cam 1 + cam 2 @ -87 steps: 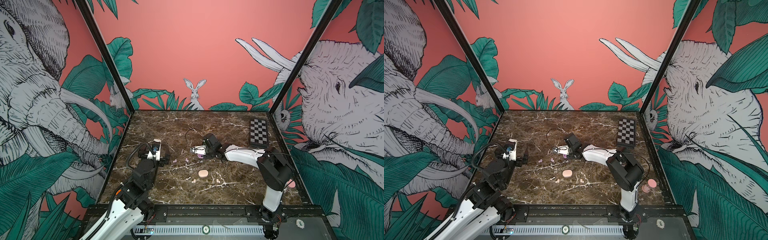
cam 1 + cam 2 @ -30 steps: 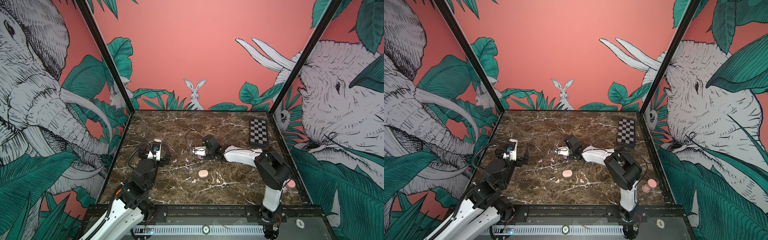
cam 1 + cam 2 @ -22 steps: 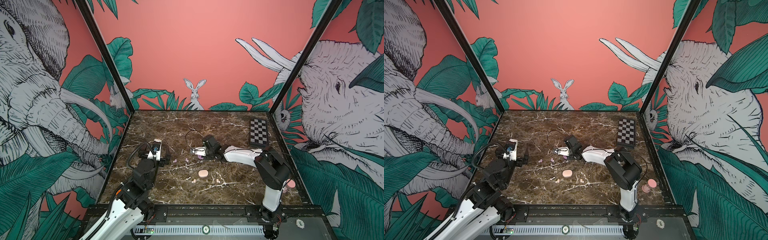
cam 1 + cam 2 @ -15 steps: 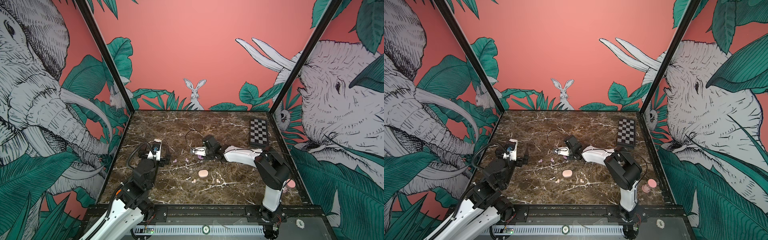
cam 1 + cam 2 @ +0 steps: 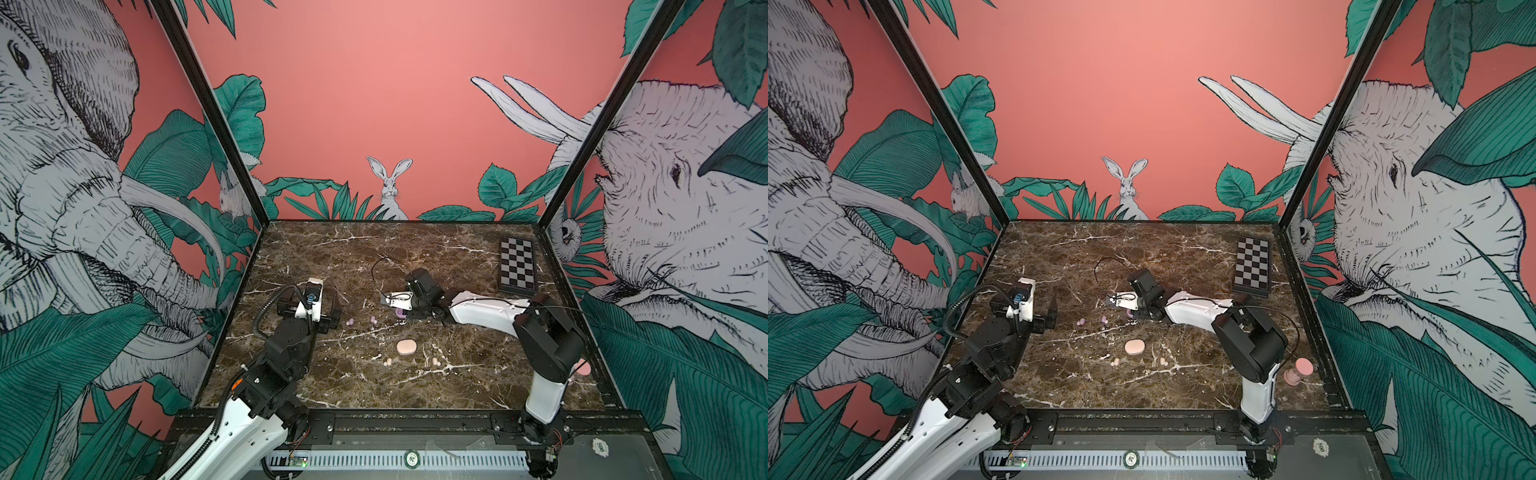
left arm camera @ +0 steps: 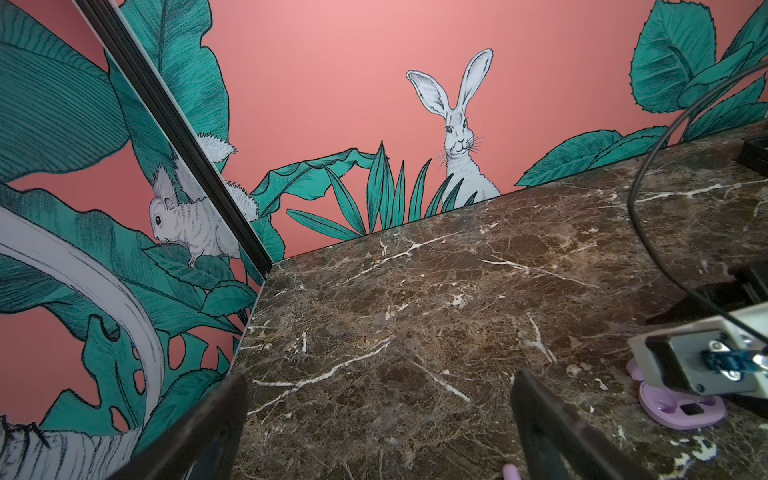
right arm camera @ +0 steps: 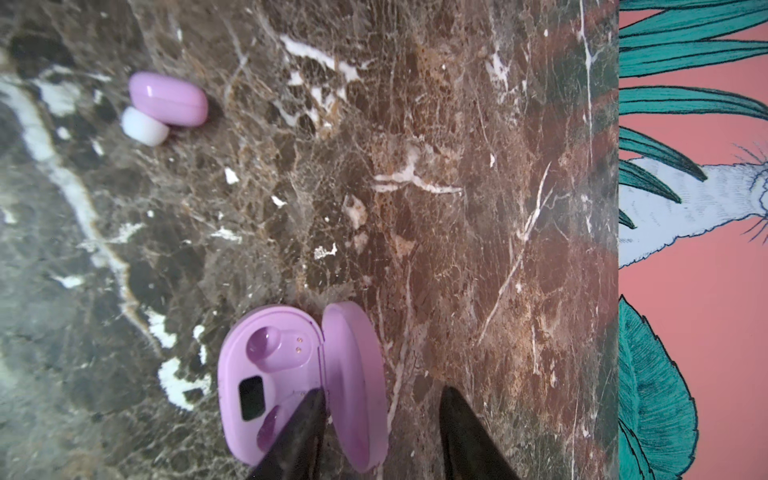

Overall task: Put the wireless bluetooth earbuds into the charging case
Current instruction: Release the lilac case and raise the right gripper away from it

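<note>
Lilac charging case [image 7: 299, 384] lay open on marble table [image 7: 457, 208], both wells empty, right gripper [image 7: 380, 424] straddling raised lid, jaws parted, nothing pinched. Lilac earbud [image 7: 168, 97] lay loose well apart; left gripper [image 6: 374, 419] spread wide, empty.

Left gripper [image 5: 328, 309] wide open, raised; right gripper [image 7: 380, 432] low, fingers [image 7: 299, 432] parted.

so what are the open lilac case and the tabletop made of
Lilac charging case: looks like smooth moulded plastic with a satin sheen, soft highlights on its raised lid. Tabletop: brown marble look with white veins, polished; whether real stone or a printed laminate cannot be told.
</note>
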Controlling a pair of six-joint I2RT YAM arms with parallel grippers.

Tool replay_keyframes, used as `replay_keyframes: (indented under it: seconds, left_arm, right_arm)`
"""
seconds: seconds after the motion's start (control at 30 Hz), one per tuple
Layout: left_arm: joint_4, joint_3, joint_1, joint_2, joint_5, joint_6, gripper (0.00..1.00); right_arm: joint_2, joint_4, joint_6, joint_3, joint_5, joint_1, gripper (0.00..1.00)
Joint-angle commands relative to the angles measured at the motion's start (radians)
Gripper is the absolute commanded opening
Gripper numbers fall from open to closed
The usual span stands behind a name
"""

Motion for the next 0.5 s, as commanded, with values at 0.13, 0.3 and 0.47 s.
replay_keyframes:
  seconds: [0.13, 0.3, 0.47]
  left_arm:
    - [0.018, 0.007, 0.004, -0.001, -0.003, 0.009, 0.99]
    - [0.017, 0.009, 0.003, 0.006, -0.001, 0.007, 0.99]
    - [0.013, 0.014, 0.004, 0.013, 0.002, 0.004, 0.99]
  right_arm:
    - [-0.151, -0.019, 0.054, -0.036, 0.002, 0.019, 0.45]
    - [-0.297, -0.020, 0.133, -0.051, -0.006, 0.036, 0.47]
    - [-0.468, 0.001, 0.281, -0.073, -0.086, 0.036, 0.70]
